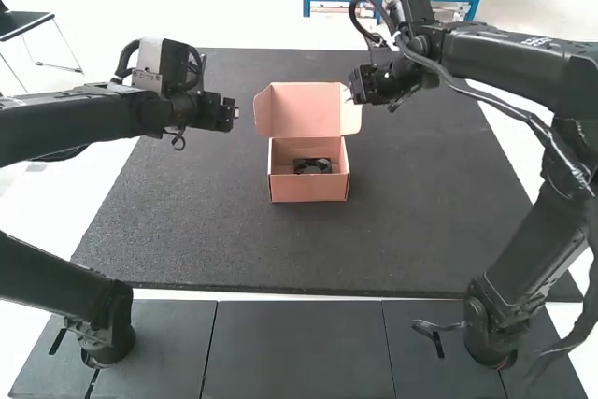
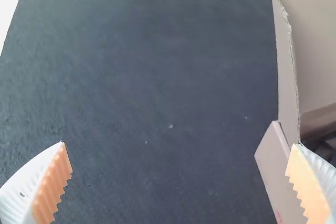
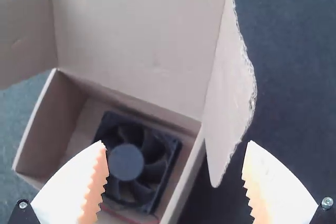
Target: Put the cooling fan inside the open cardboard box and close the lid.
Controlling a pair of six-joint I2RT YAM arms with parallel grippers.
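Note:
The open cardboard box (image 1: 308,170) stands in the middle of the black mat, its lid (image 1: 304,107) upright at the far side with side flaps spread. The black cooling fan (image 1: 314,165) lies flat inside it; the right wrist view looks down on the fan (image 3: 134,165) within the box (image 3: 47,129). My right gripper (image 1: 358,88) hovers open just above the lid's right flap (image 3: 228,93), its fingers astride that flap. My left gripper (image 1: 230,115) hangs open to the left of the lid, level with it, and the box's left flap (image 2: 291,51) shows in the left wrist view.
The black mat (image 1: 187,221) covers most of the table, with bare room all around the box. Dark base plates (image 1: 299,348) run along the near edge, where both arm bases stand.

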